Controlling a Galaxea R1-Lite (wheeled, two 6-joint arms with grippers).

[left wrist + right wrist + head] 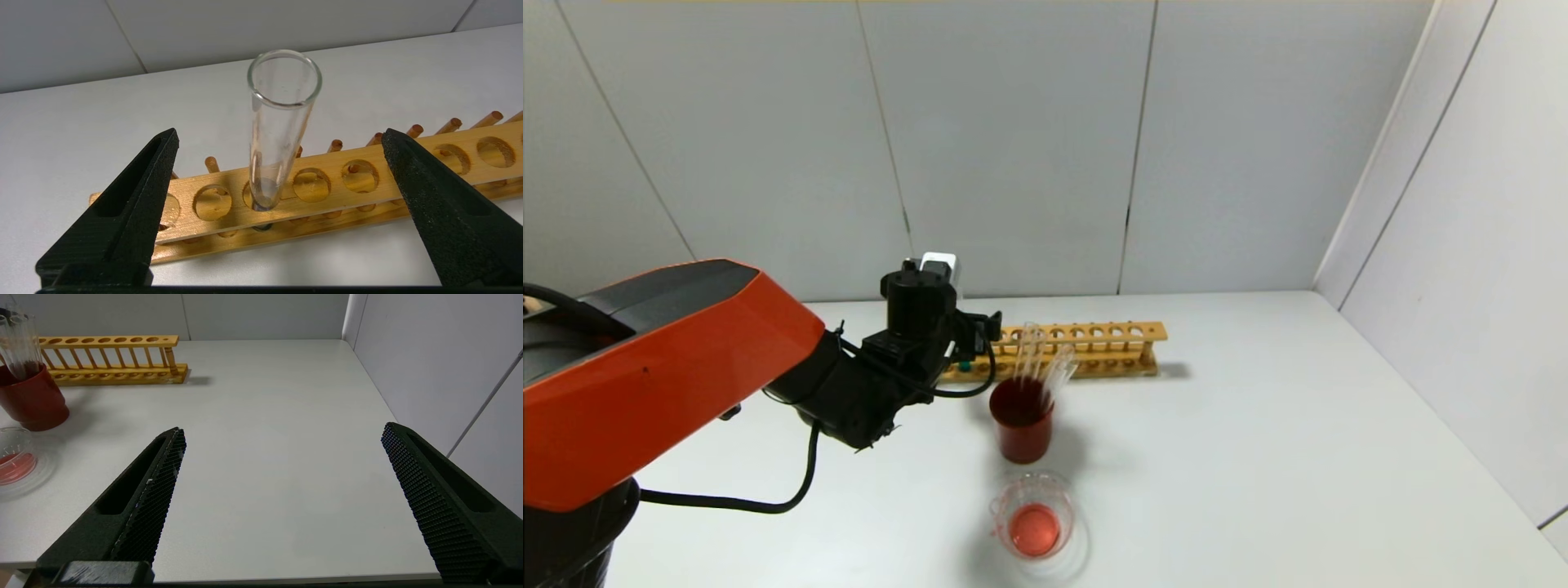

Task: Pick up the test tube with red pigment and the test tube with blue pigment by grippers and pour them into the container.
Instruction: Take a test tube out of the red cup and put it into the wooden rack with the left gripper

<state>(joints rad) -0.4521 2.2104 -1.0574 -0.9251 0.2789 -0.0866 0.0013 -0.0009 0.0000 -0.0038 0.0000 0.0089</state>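
The left arm (849,392) is black, its nearer segment clad in a glossy orange shell (662,384) with a dark grey upper panel. A black cable (768,502) loops out beneath that shell, and thinner black cables run along the forearm to the left tool (280,143). Behind this tool sits a black cylindrical wrist (919,298) topped by a small white-grey block (939,263). The tool's two fingers (135,196) are matte black tapered wedges, each with a long hollow slot and a grainy surface. The right tool (282,435) has fingers (151,498) of the same shape, faced with a fine diamond grid.
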